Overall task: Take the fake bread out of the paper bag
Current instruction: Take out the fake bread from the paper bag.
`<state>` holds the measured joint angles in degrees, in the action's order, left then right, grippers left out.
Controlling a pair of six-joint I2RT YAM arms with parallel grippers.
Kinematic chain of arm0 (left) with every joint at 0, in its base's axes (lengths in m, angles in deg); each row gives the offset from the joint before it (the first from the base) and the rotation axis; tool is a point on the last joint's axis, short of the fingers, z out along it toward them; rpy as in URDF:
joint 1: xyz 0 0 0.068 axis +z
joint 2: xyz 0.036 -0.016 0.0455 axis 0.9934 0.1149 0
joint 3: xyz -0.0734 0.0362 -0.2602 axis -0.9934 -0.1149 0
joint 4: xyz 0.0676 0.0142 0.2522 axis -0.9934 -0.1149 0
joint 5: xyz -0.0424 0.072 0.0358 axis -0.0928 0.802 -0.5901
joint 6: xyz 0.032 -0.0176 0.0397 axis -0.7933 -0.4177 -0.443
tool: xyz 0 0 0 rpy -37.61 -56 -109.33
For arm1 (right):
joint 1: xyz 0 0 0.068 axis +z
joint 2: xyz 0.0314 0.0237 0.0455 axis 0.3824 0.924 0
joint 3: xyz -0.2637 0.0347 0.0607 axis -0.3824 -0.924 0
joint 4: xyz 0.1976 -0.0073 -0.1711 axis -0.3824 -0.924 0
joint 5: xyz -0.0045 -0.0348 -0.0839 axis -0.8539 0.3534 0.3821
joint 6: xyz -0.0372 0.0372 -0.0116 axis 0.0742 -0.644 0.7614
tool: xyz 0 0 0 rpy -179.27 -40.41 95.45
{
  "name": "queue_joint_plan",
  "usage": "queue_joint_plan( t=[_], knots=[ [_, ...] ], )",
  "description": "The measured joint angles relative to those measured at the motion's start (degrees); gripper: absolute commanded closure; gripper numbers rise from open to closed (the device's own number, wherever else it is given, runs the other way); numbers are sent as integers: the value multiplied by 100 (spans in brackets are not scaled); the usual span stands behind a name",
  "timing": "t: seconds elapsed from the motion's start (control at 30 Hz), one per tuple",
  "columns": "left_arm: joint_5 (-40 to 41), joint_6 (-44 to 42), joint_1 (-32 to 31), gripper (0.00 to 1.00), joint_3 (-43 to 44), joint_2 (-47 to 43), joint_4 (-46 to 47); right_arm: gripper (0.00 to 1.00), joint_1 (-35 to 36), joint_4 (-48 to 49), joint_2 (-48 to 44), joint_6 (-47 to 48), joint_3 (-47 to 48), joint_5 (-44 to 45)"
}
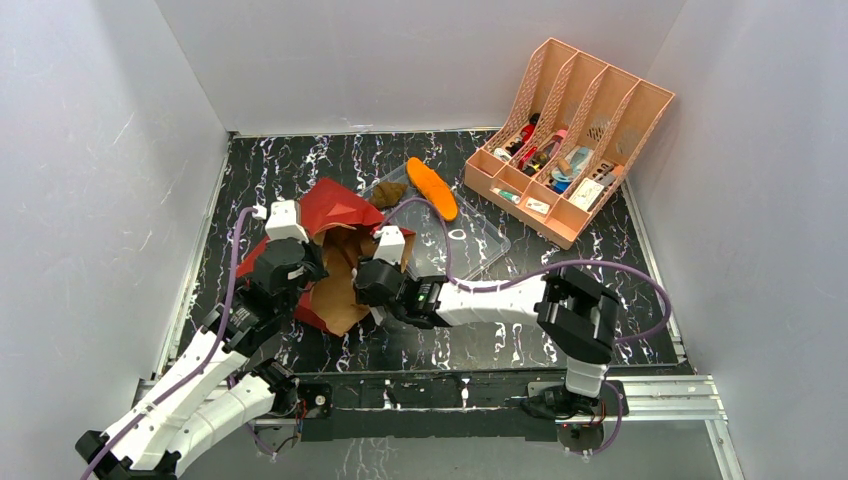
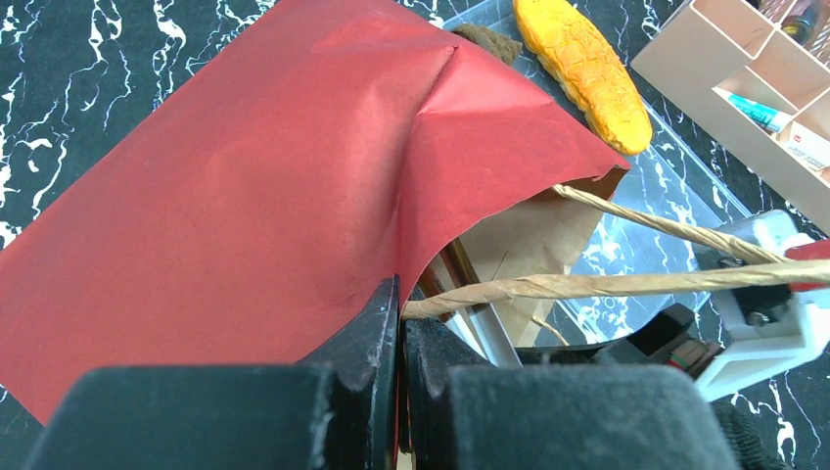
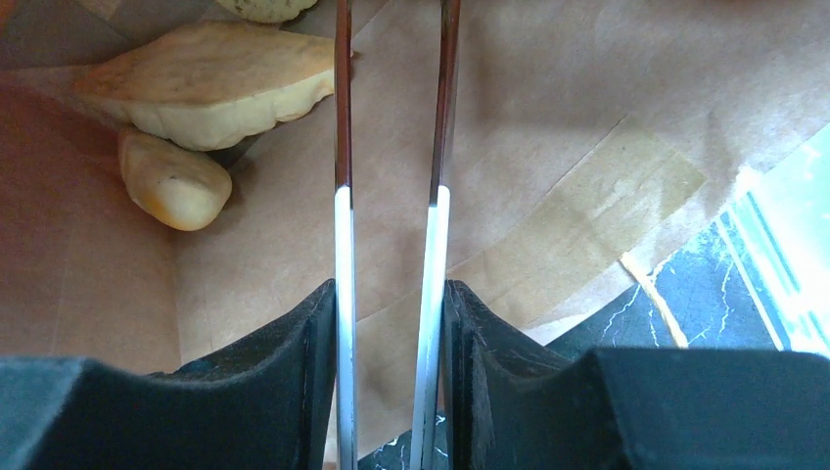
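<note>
The paper bag (image 1: 335, 208), red outside and brown inside, lies on its side with its mouth towards the arms. My left gripper (image 2: 401, 294) is shut on the bag's red upper edge (image 2: 245, 176), beside a twisted handle (image 2: 607, 284). My right gripper (image 3: 391, 294) is shut on a pair of metal tongs (image 3: 343, 147) that reach into the bag's mouth; their blades stand apart and their tips are out of view. Inside the bag lie tan pieces of fake bread (image 3: 210, 88) and a smaller piece (image 3: 176, 181), left of the tongs. An orange loaf (image 1: 432, 187) and a dark lump (image 1: 390, 193) lie in the clear tray.
The clear plastic tray (image 1: 470, 245) sits right of the bag. A pink desk organiser (image 1: 570, 140) with pens and small items stands at the back right. White walls close in the black marbled table (image 1: 600, 250) on three sides.
</note>
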<state>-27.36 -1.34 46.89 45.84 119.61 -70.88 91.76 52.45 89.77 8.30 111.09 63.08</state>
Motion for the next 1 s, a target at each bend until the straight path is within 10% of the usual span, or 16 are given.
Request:
queue_joint_plan(
  t=[0.63, 0.83, 1.0],
  knots=[
    [-26, 22, -9, 100, 20, -11, -35, 57, -287, -395, 977, 121, 940, -71],
    [-26, 22, -9, 100, 20, -5, -17, 99, -402, -397, 1102, 174, 1040, -97],
    [-22, 22, -9, 100, 20, 12, 8, 100, -404, -338, 1089, 215, 1001, -136]
  ],
)
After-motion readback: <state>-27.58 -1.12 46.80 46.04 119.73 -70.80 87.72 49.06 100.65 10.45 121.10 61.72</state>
